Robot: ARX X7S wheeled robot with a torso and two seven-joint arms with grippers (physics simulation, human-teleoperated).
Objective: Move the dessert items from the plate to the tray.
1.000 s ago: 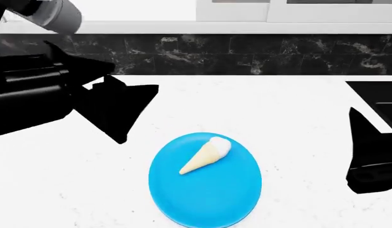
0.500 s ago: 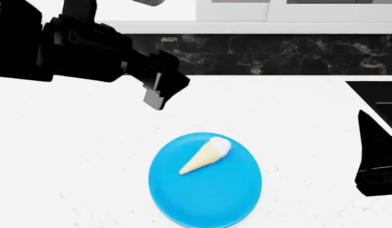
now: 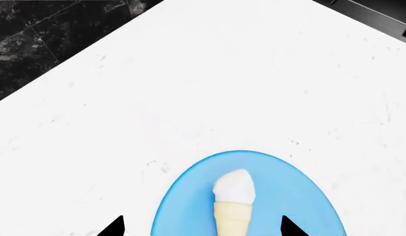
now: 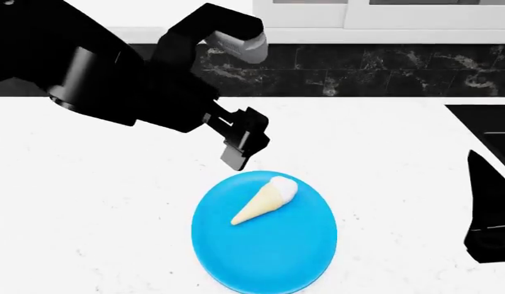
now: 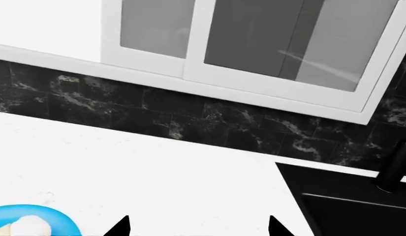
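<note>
The ice-cream cone (image 4: 266,201), pale yellow with a white scoop, lies on a blue plate (image 4: 269,257) on the white counter. My left gripper (image 4: 242,144) hovers just beyond the plate's far-left edge, open and empty. In the left wrist view the cone (image 3: 234,206) lies between the spread fingertips, with the gripper (image 3: 203,230) above the plate (image 3: 301,196). My right gripper (image 4: 483,202) is at the right edge, open and empty (image 5: 198,228), away from the plate (image 5: 51,219). The white oval lump and the tray are out of view.
A black sink basin (image 4: 485,122) is set into the counter at the right, with a dark faucet (image 5: 394,167) behind it. A black marble backsplash (image 4: 359,70) and white cabinets (image 5: 255,44) run along the back.
My left arm has swung from the far left rightwards and down to just beyond the plate. The right gripper has drifted slightly right and lower. The cone has not moved.
</note>
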